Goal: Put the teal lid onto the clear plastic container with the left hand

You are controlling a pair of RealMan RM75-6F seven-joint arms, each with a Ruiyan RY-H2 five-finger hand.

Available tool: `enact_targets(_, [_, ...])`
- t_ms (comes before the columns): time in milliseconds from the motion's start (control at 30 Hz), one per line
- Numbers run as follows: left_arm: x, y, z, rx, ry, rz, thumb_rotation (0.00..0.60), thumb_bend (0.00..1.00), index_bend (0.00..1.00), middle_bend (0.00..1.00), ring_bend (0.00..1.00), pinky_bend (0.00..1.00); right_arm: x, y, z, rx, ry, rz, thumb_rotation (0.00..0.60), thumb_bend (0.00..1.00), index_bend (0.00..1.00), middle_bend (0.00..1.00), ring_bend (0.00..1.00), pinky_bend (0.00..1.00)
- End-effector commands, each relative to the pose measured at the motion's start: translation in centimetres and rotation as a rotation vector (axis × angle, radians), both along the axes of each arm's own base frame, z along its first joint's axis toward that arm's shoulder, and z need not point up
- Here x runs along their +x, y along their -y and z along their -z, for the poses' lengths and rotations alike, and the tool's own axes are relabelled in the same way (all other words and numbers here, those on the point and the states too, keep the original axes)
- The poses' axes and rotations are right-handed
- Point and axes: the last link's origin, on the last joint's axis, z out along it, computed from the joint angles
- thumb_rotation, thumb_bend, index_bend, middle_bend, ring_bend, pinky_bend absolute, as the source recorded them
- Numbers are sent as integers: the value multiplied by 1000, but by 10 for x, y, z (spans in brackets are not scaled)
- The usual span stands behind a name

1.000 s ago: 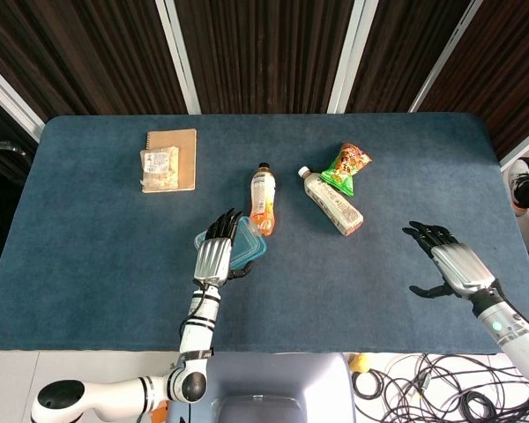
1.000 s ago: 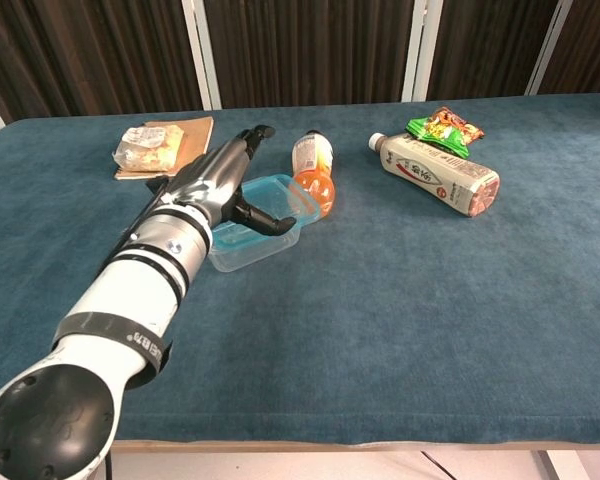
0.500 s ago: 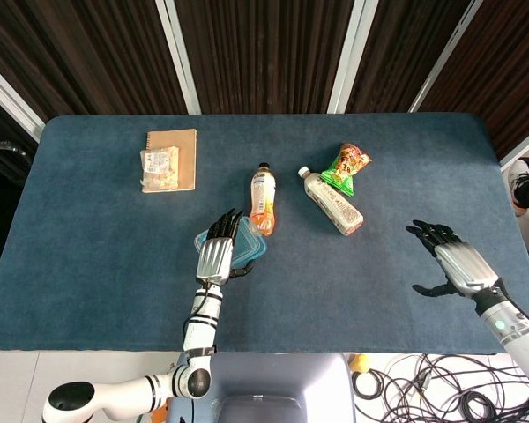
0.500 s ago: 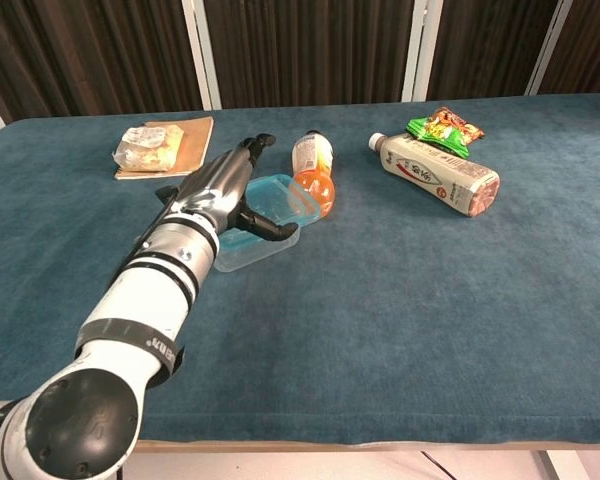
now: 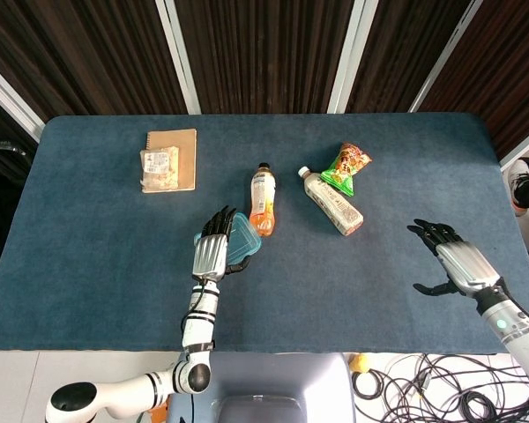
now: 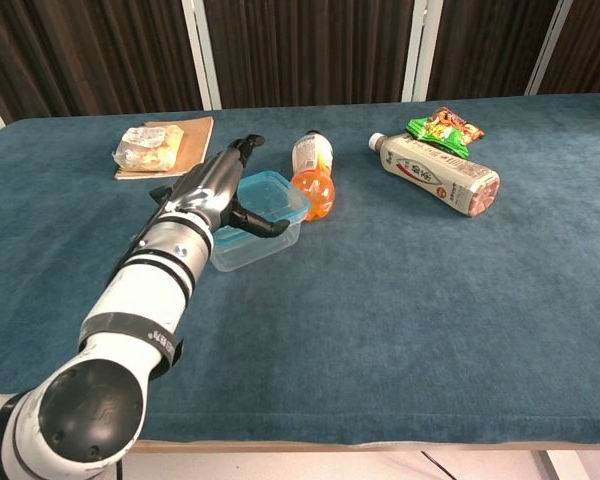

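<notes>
At centre-left of the head view, the left hand (image 5: 211, 251) holds the teal lid (image 6: 272, 193) by its edge, tilted over the clear plastic container (image 6: 252, 247); its long axis runs toward the upper right, touching the orange bottle (image 5: 263, 201). Labels are unreadable. The right hand (image 5: 451, 260) hovers at lower right, fingers spread.

Bottles: two — an orange drink bottle (image 5: 263, 201) and a white milk-tea bottle (image 5: 331, 201), both lying down
Snack bags: one green bag (image 5: 346, 167)
Notebooks: one brown notebook (image 5: 170, 158)
Wrapped snack packets: one (image 5: 160, 161), on the notebook
Clear plastic containers: one (image 6: 257, 235)
Teal lids: one (image 6: 276, 192)
Hands: two — left hand (image 5: 211, 250), right hand (image 5: 450, 259)
</notes>
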Motion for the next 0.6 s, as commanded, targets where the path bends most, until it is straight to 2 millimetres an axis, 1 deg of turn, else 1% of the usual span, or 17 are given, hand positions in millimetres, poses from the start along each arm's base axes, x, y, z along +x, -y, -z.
enact_targets(33, [5,5,-1,-24,29,17,549,217,0,0,0,120,0,0,0,-1,1,1,600,129,0,0,0,0])
enact_targets(233, [10,10,-5,-50,45,31,552,219,0,0,7,121,0,-1,1,2,2,0,600,129,0,0,0,0])
enact_targets(533, [9,19,-10,-79,44,55,551,232,0,11,182,124,0,-2,1,5,4,-1,600,129,0,0,0,0])
enact_targets(600, [10,22,-9,-88,44,66,548,233,0,12,205,124,1,-2,2,6,5,-2,600,129,0,0,0,0])
